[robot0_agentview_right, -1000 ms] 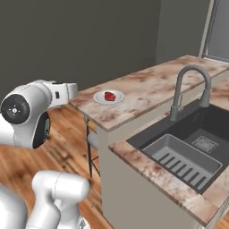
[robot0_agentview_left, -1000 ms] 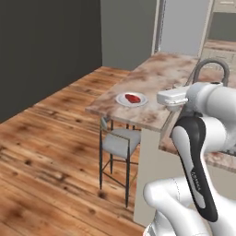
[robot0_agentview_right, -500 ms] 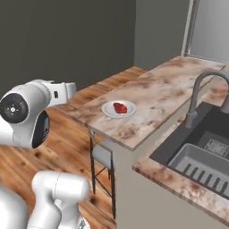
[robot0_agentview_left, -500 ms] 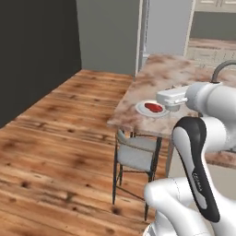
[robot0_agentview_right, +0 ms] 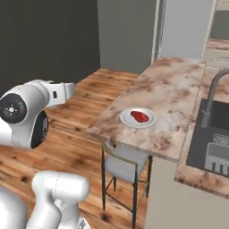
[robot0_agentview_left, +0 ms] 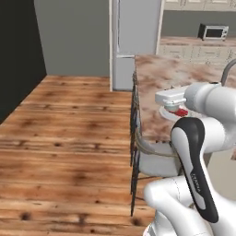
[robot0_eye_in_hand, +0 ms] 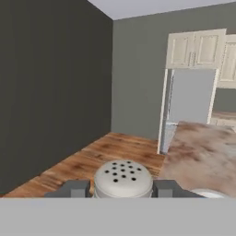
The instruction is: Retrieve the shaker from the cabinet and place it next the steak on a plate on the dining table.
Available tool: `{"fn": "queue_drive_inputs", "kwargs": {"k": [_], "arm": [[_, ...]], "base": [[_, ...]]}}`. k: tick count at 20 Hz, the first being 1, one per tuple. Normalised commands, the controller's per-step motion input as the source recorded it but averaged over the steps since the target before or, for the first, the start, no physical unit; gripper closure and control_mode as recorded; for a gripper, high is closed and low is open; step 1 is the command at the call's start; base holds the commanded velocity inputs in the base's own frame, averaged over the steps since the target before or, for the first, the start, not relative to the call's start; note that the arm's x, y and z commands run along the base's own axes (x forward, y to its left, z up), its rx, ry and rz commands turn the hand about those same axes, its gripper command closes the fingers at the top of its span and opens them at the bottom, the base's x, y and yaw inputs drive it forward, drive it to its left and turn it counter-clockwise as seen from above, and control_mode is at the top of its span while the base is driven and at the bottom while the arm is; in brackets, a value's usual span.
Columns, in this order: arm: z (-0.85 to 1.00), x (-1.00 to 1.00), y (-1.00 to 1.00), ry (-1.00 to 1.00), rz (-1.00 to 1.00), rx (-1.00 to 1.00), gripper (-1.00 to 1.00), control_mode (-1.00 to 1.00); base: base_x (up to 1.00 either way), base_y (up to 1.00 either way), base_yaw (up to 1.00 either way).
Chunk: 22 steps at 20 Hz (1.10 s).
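— Arm pose first: how does it stand?

— Elbow bent high over the base, forearm reaching level. In the left base view the hand (robot0_agentview_left: 171,97) sits above the near edge of the bench (robot0_agentview_left: 198,78), in front of the plate (robot0_agentview_left: 171,112). In the right base view the wrist (robot0_agentview_right: 60,91) points out over the wooden floor (robot0_agentview_right: 85,112), left of the bench.

— And the fingers?

— Nearly closed, clamped on the shaker (robot0_eye_in_hand: 123,179). The hand view shows its domed, perforated top between the two dark fingers (robot0_eye_in_hand: 76,188), one pressed against each side.

— What lies around it?

— The plate sits on the marble bench near its edge, with the red steak (robot0_agentview_right: 140,116) on it. A stool (robot0_agentview_right: 121,164) with a grey cushion is tucked under that edge, directly below the plate. A sink (robot0_agentview_right: 214,134) with a curved tap (robot0_agentview_right: 210,100) is set into the bench to the right. A fridge (robot0_agentview_left: 136,34) stands at the far end, with cream cabinets (robot0_eye_in_hand: 196,49) above it, and a toaster oven (robot0_agentview_left: 213,31) rests on the back counter.

— Anything hard to make out?

— The shaker's body is cut off at the bottom of the hand view. In the left base view the hand covers part of the plate and steak.
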Motion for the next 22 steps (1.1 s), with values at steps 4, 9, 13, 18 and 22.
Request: {"fn": "queue_drive_inputs", "kwargs": {"k": [4, 9, 13, 18, 22], "arm": [[0.0, 0.0, 0.0, 0.0, 0.0, 0.0, 1.0, 1.0], [0.0, 0.0, 0.0, 0.0, 0.0, 0.0, 1.0, 1.0], [0.0, 0.0, 0.0, 0.0, 0.0, 0.0, 1.0, 1.0], [0.0, 0.0, 0.0, 0.0, 0.0, 0.0, 1.0, 1.0], [0.0, 0.0, 0.0, 0.0, 0.0, 0.0, 1.0, 1.0]], "base": [[0.31, 0.84, -0.47], [0.32, 0.77, -0.47], [0.4, 0.67, -0.48], [0.54, 0.51, -0.48], [0.68, 0.21, -0.46]]}}
